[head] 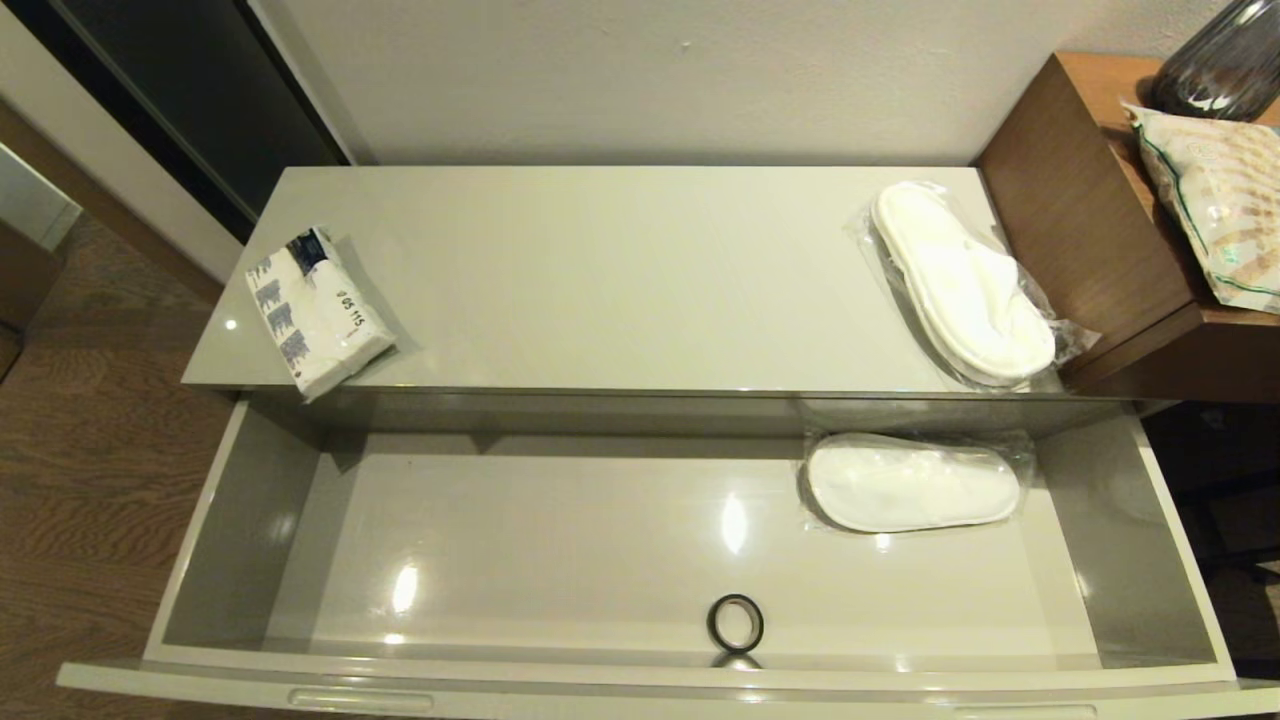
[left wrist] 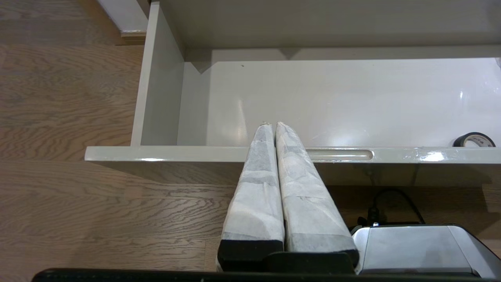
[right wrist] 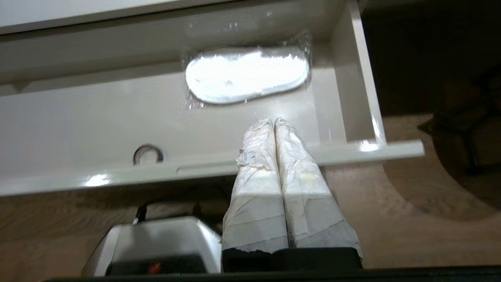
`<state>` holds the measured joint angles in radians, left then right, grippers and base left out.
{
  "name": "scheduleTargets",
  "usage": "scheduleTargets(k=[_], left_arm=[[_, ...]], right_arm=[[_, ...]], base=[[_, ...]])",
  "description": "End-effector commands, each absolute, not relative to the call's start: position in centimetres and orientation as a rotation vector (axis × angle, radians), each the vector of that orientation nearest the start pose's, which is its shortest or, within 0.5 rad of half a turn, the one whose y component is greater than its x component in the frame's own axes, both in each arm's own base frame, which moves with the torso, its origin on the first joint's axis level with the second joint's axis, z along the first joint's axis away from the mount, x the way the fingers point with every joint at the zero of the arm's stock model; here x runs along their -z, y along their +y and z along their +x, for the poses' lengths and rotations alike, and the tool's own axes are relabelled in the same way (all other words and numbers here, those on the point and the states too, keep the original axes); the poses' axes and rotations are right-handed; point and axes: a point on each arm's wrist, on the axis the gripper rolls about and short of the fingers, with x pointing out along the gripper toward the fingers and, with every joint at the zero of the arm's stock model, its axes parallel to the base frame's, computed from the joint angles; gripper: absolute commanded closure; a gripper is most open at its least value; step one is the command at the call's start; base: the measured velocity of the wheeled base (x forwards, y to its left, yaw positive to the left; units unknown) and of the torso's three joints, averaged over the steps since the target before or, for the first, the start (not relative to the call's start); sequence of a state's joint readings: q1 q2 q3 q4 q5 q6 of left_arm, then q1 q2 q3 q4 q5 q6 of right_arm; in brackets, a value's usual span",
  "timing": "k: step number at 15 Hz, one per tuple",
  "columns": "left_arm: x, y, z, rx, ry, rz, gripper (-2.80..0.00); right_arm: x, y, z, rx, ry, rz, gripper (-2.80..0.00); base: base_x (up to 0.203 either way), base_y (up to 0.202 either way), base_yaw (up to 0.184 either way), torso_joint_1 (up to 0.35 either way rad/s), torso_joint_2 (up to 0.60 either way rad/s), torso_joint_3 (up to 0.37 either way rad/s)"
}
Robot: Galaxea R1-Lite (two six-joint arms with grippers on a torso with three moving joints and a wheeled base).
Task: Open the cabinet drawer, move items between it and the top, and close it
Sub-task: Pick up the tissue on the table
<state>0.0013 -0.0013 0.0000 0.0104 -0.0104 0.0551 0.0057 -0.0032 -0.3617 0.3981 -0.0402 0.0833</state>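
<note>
Wood floor under a cabinet; drawer (head: 640,560) is pulled fully out. Wrapped slipper (head: 910,483) and black ring (head: 735,622) are inside; tissue pack (head: 315,310) and slipper pair (head: 960,285) are on the worktop (head: 620,270). Left pincer (left wrist: 271,124) and right pincer (right wrist: 273,120) are clenched, empty, at the drawer front. Transfer step judged pending: opening one pincer over an item is needed next.

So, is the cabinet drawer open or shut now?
Open. The cabinet drawer is pulled far out below the top, showing one slipper pack and the black ring inside.
</note>
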Motion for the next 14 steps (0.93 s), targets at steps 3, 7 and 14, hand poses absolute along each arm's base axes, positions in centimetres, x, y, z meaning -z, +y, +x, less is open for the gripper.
scheduleTargets(k=[3, 7, 14], left_arm=[[-7.4, 0.0, -2.3, 0.009, 0.01, 0.054, 0.0], [-7.4, 0.0, -2.3, 0.009, 0.01, 0.055, 0.0], [-7.4, 0.0, -2.3, 0.009, 0.01, 0.055, 0.0]], right_arm=[[-7.0, -0.1, -2.2, 0.014, 0.029, 0.012, 0.0], [-7.6, 0.0, -2.3, -0.015, -0.007, -0.094, 0.0], [-7.6, 0.0, -2.3, -0.009, -0.005, -0.026, 0.0]], base=[[0.0, 0.0, 0.0, 0.0, 0.0, 0.0], [0.0, 0.0, 0.0, 0.0, 0.0, 0.0], [0.0, 0.0, 0.0, 0.0, 0.0, 0.0]])
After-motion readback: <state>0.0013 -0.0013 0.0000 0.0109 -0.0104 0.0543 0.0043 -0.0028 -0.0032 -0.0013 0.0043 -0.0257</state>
